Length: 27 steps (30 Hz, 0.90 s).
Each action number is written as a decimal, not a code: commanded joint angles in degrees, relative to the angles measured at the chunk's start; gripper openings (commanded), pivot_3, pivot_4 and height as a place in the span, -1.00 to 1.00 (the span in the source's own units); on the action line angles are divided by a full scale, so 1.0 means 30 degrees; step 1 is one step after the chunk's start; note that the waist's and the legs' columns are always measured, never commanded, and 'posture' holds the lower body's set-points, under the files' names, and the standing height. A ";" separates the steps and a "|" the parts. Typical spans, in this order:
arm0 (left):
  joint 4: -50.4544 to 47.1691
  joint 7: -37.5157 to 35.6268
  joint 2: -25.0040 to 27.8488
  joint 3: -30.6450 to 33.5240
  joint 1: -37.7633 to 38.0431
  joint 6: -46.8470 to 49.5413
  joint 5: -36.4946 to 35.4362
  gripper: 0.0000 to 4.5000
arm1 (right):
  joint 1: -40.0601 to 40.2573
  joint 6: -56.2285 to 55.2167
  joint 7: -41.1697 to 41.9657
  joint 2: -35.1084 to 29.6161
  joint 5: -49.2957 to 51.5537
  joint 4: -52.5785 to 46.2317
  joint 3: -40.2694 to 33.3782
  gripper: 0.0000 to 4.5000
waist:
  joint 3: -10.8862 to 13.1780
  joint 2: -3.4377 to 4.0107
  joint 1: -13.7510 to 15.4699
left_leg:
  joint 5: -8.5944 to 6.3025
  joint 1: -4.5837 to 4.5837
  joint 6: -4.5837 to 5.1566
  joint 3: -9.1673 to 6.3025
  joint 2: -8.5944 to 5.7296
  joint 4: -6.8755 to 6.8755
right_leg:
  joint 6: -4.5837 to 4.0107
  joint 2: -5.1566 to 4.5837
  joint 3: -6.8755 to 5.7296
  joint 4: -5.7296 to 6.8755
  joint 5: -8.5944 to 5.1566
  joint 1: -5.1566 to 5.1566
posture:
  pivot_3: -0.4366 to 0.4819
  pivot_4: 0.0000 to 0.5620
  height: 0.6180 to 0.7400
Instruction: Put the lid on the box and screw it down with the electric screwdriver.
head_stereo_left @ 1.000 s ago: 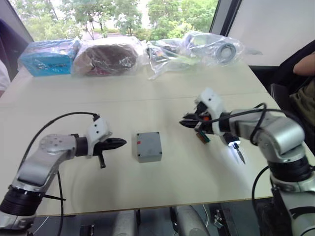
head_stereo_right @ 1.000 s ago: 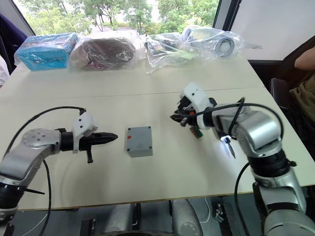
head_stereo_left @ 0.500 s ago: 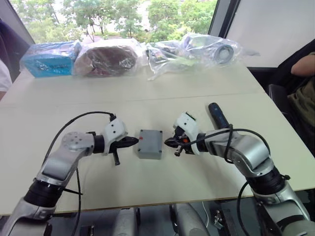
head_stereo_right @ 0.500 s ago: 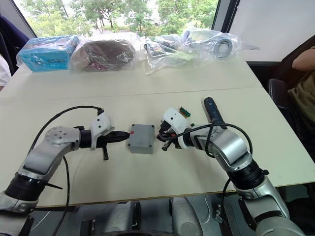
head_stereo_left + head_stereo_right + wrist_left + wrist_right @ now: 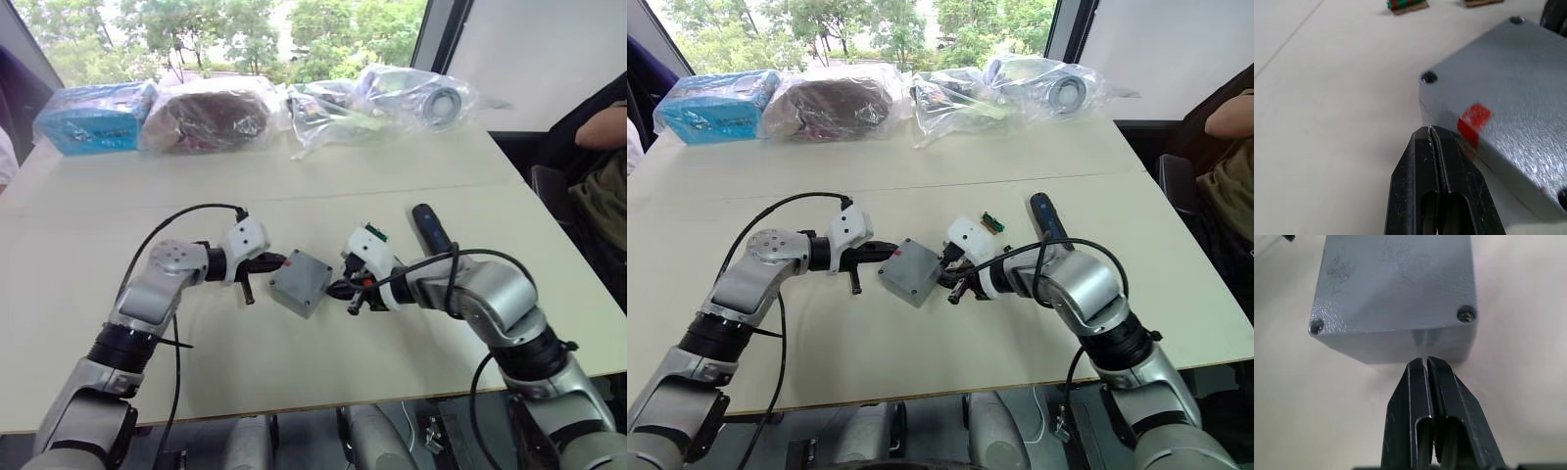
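The grey box (image 5: 300, 284) sits mid-table, turned corner-on, with a small red mark (image 5: 1473, 120) on its left side. The flat lid (image 5: 1396, 279) lies on top of it, with screw holes at the corners. My left gripper (image 5: 281, 262) is shut and empty, its tips against the box side by the red mark. From the opposite side my right gripper (image 5: 334, 289) is also shut, tips touching the box wall (image 5: 1376, 347). The dark blue electric screwdriver (image 5: 428, 227) lies on the table behind my right arm, held by nothing.
A small green connector block (image 5: 373, 233) lies just behind the right gripper. Plastic-wrapped items (image 5: 211, 116) and a blue package (image 5: 93, 116) line the far table edge. A person's arm (image 5: 600, 127) is at the right.
The right gripper came left from the table's right side to the box, and the screwdriver now lies on the table. The left gripper closed in. The box has turned corner-on between them.
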 commanded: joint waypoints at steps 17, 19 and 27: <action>-0.5306 -0.1283 0.1985 0.1006 0.2593 0.2957 -0.2211 -1.00 | -0.0733 -0.5322 0.0360 0.2494 -0.3080 0.4011 0.0893 -0.97 | 0.0001 -0.0028 0.0032 | 0.0000 -0.0001 0.0001 -0.0006 0.0011 -0.0004 | 0.0000 0.0008 -0.0006 0.0012 -0.0002 -0.0006 | -0.05 -0.47 1.00; -0.5095 -0.1269 0.1977 0.0954 0.2501 0.2681 -0.2018 -1.00 | -0.0632 -0.5024 0.0490 0.2556 -0.2970 0.3765 0.0890 -0.97 | 0.0001 -0.0029 0.0043 | 0.0000 -0.0001 0.0000 -0.0005 0.0008 -0.0003 | -0.0001 0.0007 -0.0005 0.0011 -0.0001 -0.0004 | -0.05 -0.47 1.00; -0.2982 -0.0983 0.1845 0.1041 0.1394 0.1035 -0.0879 -1.00 | 0.0387 -0.3991 0.1332 0.2033 -0.2072 0.1814 0.0529 -0.97 | 0.0001 -0.0028 0.0040 | 0.0000 0.0000 0.0000 -0.0009 0.0008 -0.0003 | -0.0002 0.0008 -0.0007 0.0012 -0.0001 -0.0004 | -0.05 -0.47 1.00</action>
